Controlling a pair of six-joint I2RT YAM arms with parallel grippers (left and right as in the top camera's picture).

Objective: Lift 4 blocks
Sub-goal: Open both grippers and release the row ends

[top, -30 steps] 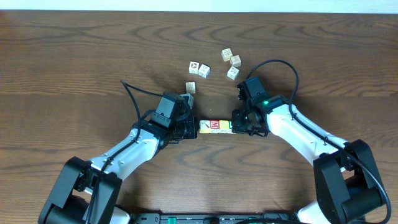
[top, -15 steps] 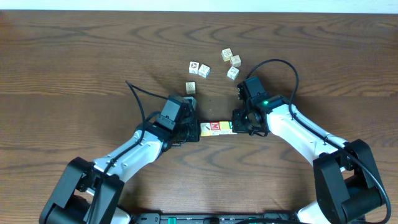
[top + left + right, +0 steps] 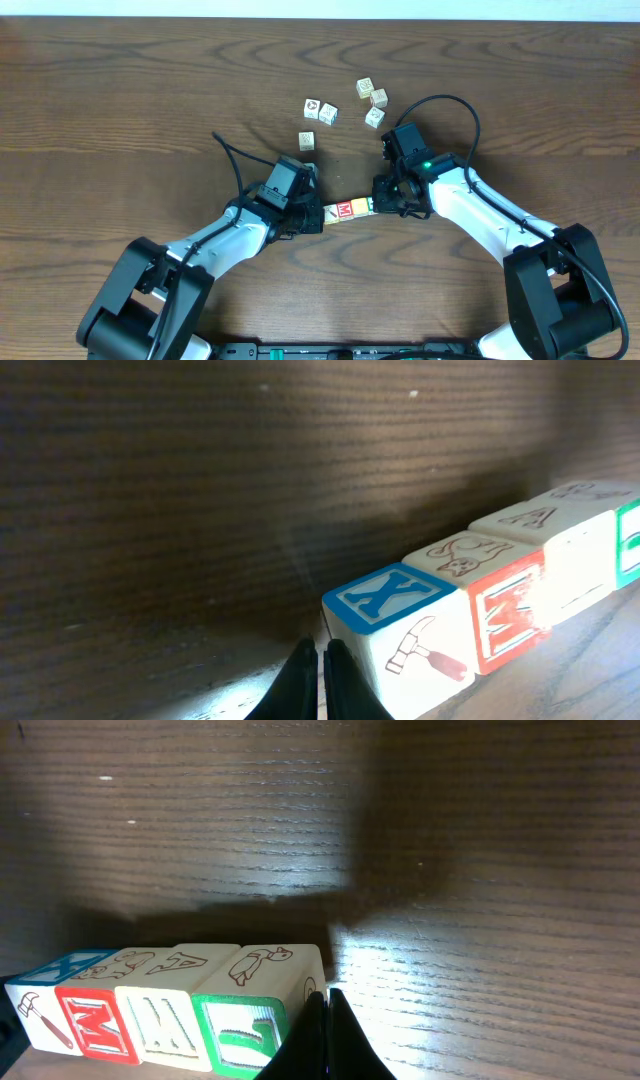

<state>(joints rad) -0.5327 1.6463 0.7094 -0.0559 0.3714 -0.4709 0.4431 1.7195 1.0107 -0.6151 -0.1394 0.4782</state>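
Observation:
Four blocks form one row at the table's middle, slanting slightly, its left end nearer the front. In the left wrist view the row runs from a blue X block with a hammer through a red-letter block and a pale block to a green one. My left gripper is shut, its tips against the hammer block's end. My right gripper is shut, pressing the green block. I cannot tell whether the row is off the table.
Several pale cream cubes lie scattered behind the grippers, the nearest one just beyond my left wrist, the others further back. Black cables arch over both arms. Dark wooden tabletop spreads all around.
My left arm has moved toward the front, swinging the row's left end forward so the row now slants. The right gripper has stayed in place.

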